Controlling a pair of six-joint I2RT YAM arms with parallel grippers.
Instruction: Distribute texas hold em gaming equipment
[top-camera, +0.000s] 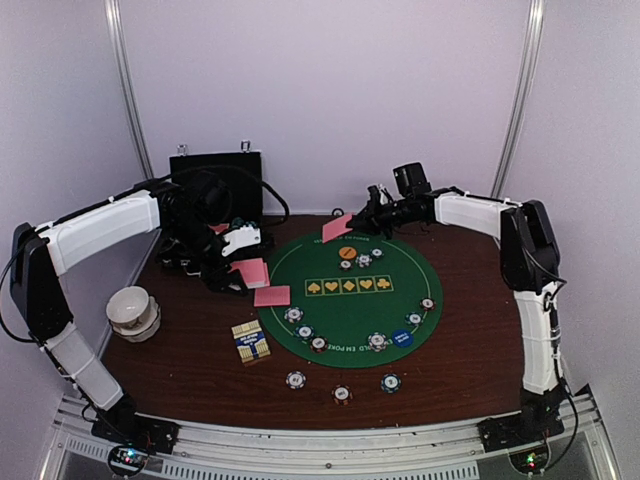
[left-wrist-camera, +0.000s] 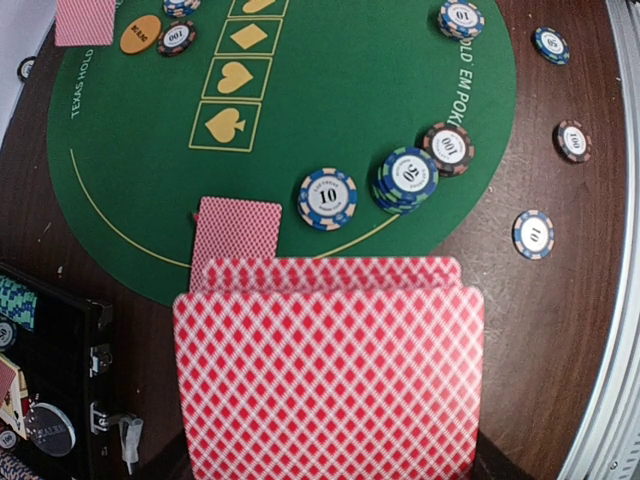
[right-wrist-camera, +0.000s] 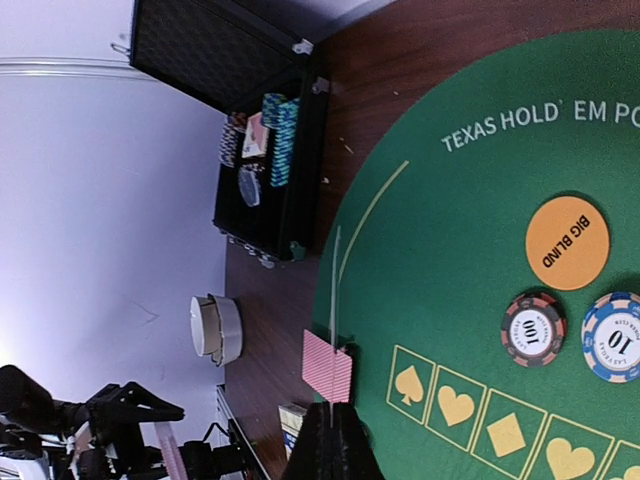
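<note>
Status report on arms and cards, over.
Left jaws shut on stack of pink-backed playing cards. Right jaws shut on one pink-backed card over round green felt mat's far edge. Orange disc button nearby.

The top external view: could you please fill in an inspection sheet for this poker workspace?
Surface: dark table with round green mat.
Job's things: chips around the mat's rim, three more off it; orange button, blue button on it; loose card across its left edge.
Clutter: white bowl, open black case, small box.
Tools: left tool shut on card stack; right tool shut on single card.
Cables: black cable looping by the case.
Surroundings: white walls.
</note>
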